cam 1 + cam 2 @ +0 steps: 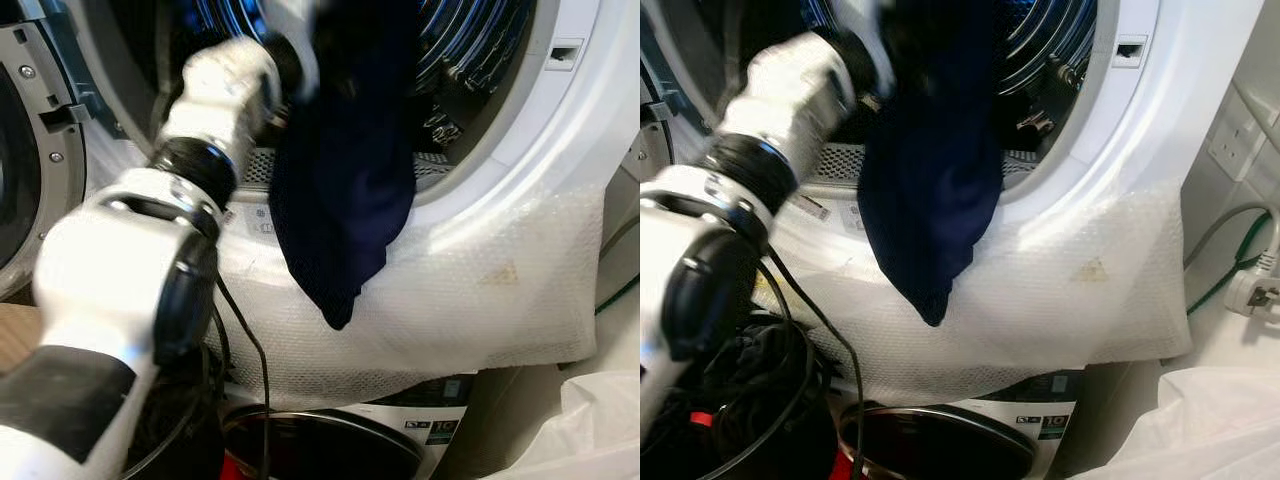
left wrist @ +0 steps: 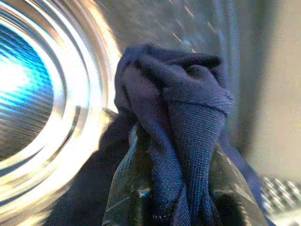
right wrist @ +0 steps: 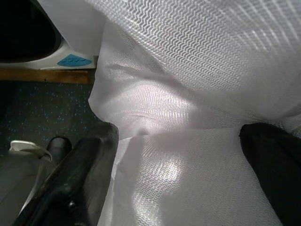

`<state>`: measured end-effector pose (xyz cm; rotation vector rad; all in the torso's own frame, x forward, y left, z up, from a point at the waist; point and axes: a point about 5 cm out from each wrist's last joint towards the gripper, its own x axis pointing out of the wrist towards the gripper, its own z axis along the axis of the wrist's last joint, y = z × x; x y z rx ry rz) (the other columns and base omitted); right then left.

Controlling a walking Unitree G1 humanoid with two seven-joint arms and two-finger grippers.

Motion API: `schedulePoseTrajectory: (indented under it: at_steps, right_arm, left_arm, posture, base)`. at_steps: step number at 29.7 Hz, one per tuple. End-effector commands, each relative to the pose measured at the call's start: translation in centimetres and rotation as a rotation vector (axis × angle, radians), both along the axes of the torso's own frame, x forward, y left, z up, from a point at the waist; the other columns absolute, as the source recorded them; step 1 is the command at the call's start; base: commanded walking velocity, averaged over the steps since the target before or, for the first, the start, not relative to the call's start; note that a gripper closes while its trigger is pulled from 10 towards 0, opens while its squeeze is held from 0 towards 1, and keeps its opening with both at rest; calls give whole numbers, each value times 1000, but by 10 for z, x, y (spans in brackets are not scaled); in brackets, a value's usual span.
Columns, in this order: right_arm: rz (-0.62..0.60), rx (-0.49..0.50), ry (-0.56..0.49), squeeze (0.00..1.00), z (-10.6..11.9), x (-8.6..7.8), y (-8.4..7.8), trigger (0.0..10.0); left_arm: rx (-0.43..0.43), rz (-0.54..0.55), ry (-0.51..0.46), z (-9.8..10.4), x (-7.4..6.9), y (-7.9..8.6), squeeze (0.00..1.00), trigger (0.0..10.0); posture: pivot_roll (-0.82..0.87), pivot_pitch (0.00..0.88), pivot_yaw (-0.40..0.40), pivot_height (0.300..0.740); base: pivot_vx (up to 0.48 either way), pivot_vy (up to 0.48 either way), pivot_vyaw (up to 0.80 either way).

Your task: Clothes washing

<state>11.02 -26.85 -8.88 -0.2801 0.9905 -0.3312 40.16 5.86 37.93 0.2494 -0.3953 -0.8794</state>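
A dark navy garment hangs from the mouth of the washing machine drum, its tip drooping over the front rim. My left arm reaches up into that opening. In the left wrist view my left gripper is shut on the bunched navy garment, with the shiny drum wall behind it. My right gripper is open, its fingers spread over a white textured sheet and holding nothing.
White bubble wrap drapes over the machine's front below the opening. The open door stands at the left. A dark basket of clothes and cables sits low left, a white bag low right, and a plug with a green cable at the right.
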Motion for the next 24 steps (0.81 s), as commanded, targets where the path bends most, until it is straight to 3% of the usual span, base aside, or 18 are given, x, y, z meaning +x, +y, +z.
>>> schedulePoseTrajectory:
  at_steps: [1, 6, 9, 17, 20, 24]
  right_arm:
    - [-40, -29, 18, 0, 1, -8, -9, 10000]
    - [-33, -26, 21, 0, 1, -8, -9, 10000]
    - [-24, -24, 22, 0, 1, -5, -7, 10000]
    - [-11, -12, 19, 0, 0, 1, -2, 10000]
    - [-11, -8, 14, 0, 0, 4, -1, 10000]
    - [-11, -8, 11, 0, 1, 5, 0, 10000]
  left_arm:
    - [48, -58, 46, -9, 0, 5, 1000, 10000]
    - [72, -68, 61, -13, 1, 8, 1000, 10000]
    - [77, -8, 51, -11, 3, 18, 1000, 10000]
    - [-5, 103, 25, 0, 6, 34, 1000, 10000]
    - [-45, 71, 31, 6, 5, 37, 1000, 10000]
    - [-11, 30, 29, 5, 3, 38, 1000, 10000]
  posture:
    - [-122, 27, 53, 740]
    - [-107, 37, 48, 740]
    - [-97, 31, 45, 740]
    - [-83, 0, 40, 740]
    - [-85, 0, 40, 740]
    - [-82, 0, 40, 740]
  base:
    - [0, 0, 0]
    - [0, 0, 0]
    - [0, 0, 0]
    - [0, 0, 0]
    - [0, 0, 0]
    - [0, 0, 0]
